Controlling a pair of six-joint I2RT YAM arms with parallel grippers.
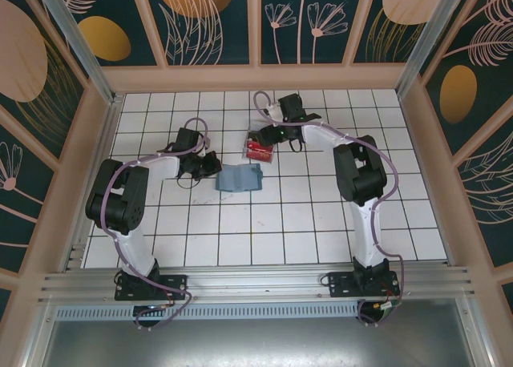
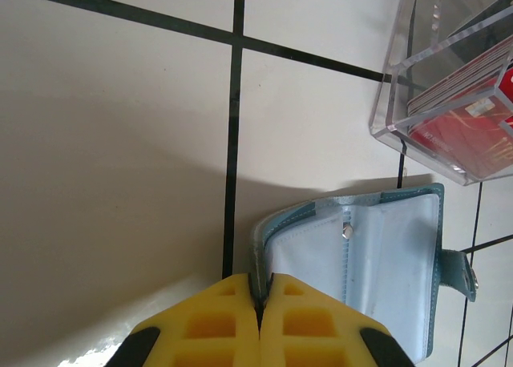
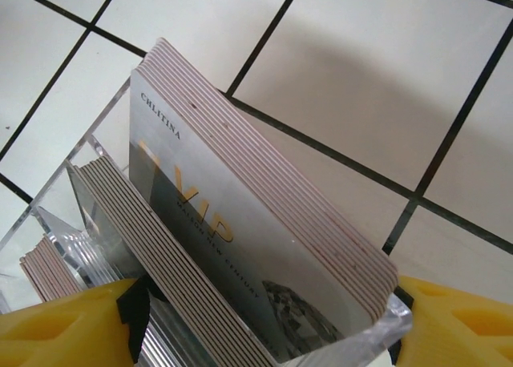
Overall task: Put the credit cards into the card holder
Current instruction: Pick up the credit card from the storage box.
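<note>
Gripping card holder point(image 2: 389, 263) edge: left end effector point(image 2: 260, 293); right end effector point(image 3: 260, 323) astride cards point(image 3: 240, 183), apart.

The yellow pincer point(image 2: 259, 303) is squeezed tight on the edge of the blue holder point(image 2: 385, 263), lying open on the white bench point(image 2: 120, 143). Ahead to its right, red cards point(image 2: 473, 118) sit in a clear tray point(image 2: 393, 102).

Clear plastic tray point(image 2: 397, 78), white tiled table point(image 1: 280, 223), floral wall panels point(image 1: 208, 18)
</note>
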